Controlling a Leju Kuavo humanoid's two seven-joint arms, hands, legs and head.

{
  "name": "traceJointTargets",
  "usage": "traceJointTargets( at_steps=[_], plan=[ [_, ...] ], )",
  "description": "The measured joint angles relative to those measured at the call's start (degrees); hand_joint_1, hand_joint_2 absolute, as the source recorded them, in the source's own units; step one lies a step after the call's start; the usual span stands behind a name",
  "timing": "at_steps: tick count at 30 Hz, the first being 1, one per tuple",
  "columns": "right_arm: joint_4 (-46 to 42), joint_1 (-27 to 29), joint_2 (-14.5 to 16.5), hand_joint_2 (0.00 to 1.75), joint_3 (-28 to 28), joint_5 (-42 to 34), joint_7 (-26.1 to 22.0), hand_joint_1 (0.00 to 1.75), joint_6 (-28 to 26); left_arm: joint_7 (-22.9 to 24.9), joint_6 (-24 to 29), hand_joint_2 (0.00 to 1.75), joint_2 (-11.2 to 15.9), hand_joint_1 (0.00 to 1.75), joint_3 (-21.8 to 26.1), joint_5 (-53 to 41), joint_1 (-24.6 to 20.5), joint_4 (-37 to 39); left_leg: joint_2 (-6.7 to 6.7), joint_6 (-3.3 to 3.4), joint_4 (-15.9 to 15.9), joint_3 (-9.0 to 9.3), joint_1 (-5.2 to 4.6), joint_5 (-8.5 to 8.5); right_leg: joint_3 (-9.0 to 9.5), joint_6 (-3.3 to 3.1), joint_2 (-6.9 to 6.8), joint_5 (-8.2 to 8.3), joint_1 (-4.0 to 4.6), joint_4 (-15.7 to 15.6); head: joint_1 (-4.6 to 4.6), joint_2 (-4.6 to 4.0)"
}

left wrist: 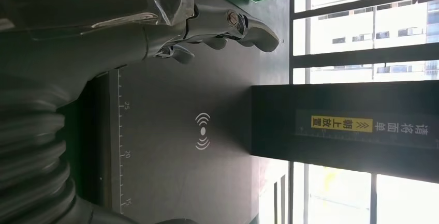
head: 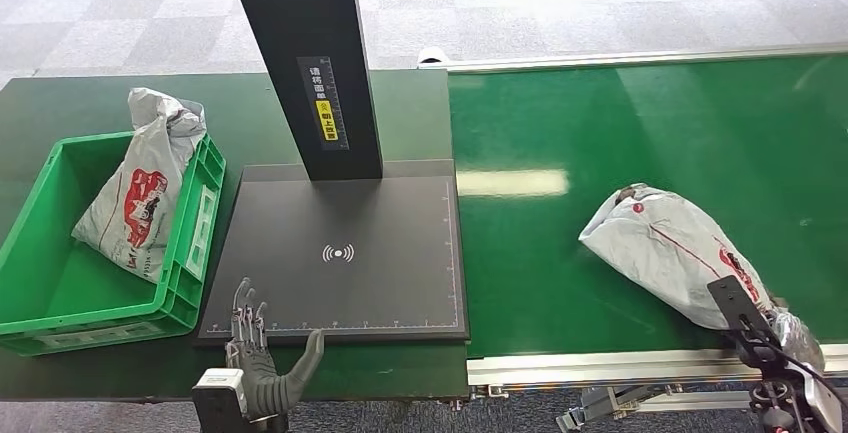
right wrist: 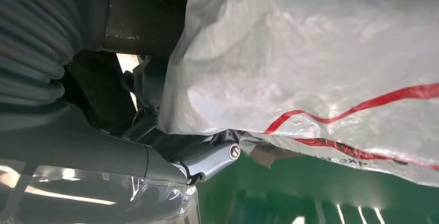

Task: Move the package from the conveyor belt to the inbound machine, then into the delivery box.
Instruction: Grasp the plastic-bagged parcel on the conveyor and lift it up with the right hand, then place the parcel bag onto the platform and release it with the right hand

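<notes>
Package: grey plastic mailer bag with red print (head: 680, 253), on green conveyor belt (head: 600, 133), right of black scanner plate (head: 340, 253).
Right hand (right wrist: 207, 159): at the bag's near end; grip cannot be told.
Left hand (head: 262, 353): empty, fingers spread, waiting at plate's near edge.

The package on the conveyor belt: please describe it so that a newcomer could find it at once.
Start at the bright green conveyor belt on the right. Near its front edge lies a grey plastic package with red print, the right hand at its near end. Unlike the similar bag, which stands in the green crate, it lies flat on the belt.
</notes>
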Motion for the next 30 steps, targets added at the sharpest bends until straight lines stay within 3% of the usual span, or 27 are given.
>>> traceJointTargets(
  at_steps=[6,11,22,30],
  plan=[
    [-0.01,0.01,0.17,1.75,0.01,-0.03,-0.63,1.75,-0.88,0.00,0.35,1.75,0.06,0.00,-0.02,0.03,-0.01,0.00,0.00,0.00,0.00,-0.01,0.00,0.00,0.00,0.00,0.00,0.00,0.00,0.00,-0.01,0.00],
    [-3.39,0.47,0.75,1.75,0.80,0.59,-5.66,1.75,-6.70,0.00,2.56,1.75,0.22,0.00,-0.12,-0.83,-0.02,-0.09,0.01,0.00,0.00,-0.02,0.00,0.00,0.00,0.00,0.01,0.01,-0.01,0.00,0.00,0.00],
    [-39.83,7.71,6.07,1.75,12.38,-4.56,-5.79,1.75,-5.20,0.00,3.96,1.75,0.02,0.00,-0.47,-2.19,-0.91,-0.26,0.04,-0.03,-0.01,0.07,0.01,0.03,-0.01,-0.01,0.02,0.00,0.05,0.01,0.01,0.00],
    [-49.81,9.14,7.46,1.75,16.37,-6.54,-5.66,1.75,-5.37,0.00,3.76,1.75,-0.07,0.00,-0.45,-2.17,-1.25,-0.24,0.03,-0.02,0.00,0.07,0.00,0.04,0.02,0.00,0.01,0.01,0.01,0.01,0.01,0.00]
  ],
)
